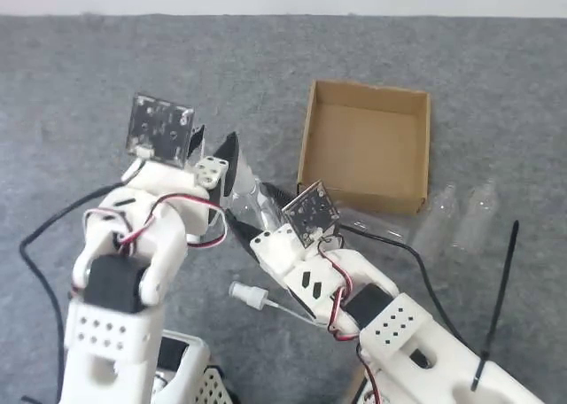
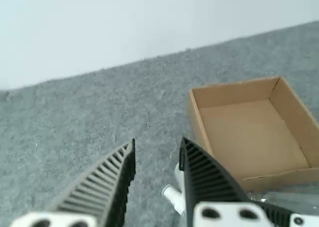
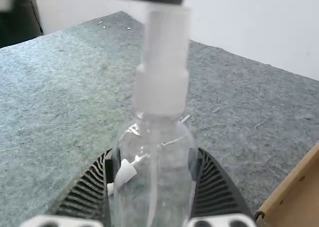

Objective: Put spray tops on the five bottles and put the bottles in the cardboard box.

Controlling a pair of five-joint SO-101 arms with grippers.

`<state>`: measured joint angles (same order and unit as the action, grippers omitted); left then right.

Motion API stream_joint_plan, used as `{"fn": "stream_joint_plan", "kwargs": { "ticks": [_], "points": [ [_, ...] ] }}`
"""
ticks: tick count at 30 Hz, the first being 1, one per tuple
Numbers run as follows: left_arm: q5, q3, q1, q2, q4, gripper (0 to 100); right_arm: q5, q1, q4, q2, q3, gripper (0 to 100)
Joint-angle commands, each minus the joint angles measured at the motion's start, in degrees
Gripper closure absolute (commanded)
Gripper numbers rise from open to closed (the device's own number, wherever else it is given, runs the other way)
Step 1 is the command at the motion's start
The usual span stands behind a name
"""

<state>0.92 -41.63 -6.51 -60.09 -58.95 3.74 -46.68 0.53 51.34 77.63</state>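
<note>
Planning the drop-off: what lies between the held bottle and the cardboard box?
Bare grey mat, nothing else; the right wrist view shows it between the bottle and the cardboard box corner.

Soft, even light fills the scene; the grey mat (image 1: 106,67) carries faint shadows, the cardboard box (image 1: 363,95) shades its inner wall, the clear bottle (image 3: 154,155) glints.

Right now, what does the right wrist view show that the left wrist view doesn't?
Right wrist: a clear bottle clamped between the right arm's fingers, with a white spray top sitting on its neck. Left wrist: the bare inside of the cardboard box, and the left arm's fingers apart over the mat. Both: the grey mat, the pale wall behind, and part of the box.
</note>
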Motion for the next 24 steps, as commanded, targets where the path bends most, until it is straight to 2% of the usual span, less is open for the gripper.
{"fn": "stream_joint_plan", "kwargs": {
  "ticks": [1,5,9,11,13,18,24],
  "points": [
    [-0.18,3.38,1.85,-10.99,-2.02,86,0.35,1.80,1.27,2.68,-1.41,99.3],
    [-0.62,-4.00,2.11,-19.16,-2.29,86,0.26,6.81,0.22,2.68,-3.87,99.3],
    [-0.70,-14.46,2.02,-23.65,1.93,86,0.44,13.14,-9.36,2.07,-13.63,99.3],
    [-0.62,-19.03,0.88,-25.23,4.04,86,0.53,15.60,-12.79,1.98,-18.73,99.3],
    [-0.62,-23.60,-3.08,-26.46,6.15,85,0.35,16.84,-14.99,1.89,-23.03,99.3],
    [-2.99,-30.90,-11.52,-29.01,8.35,73,0.35,15.78,-19.03,-5.41,-32.09,99.3],
    [-3.16,-34.59,-9.32,-29.10,12.75,73,0.26,10.86,-21.93,-14.29,-38.42,99.3]
  ]
}}
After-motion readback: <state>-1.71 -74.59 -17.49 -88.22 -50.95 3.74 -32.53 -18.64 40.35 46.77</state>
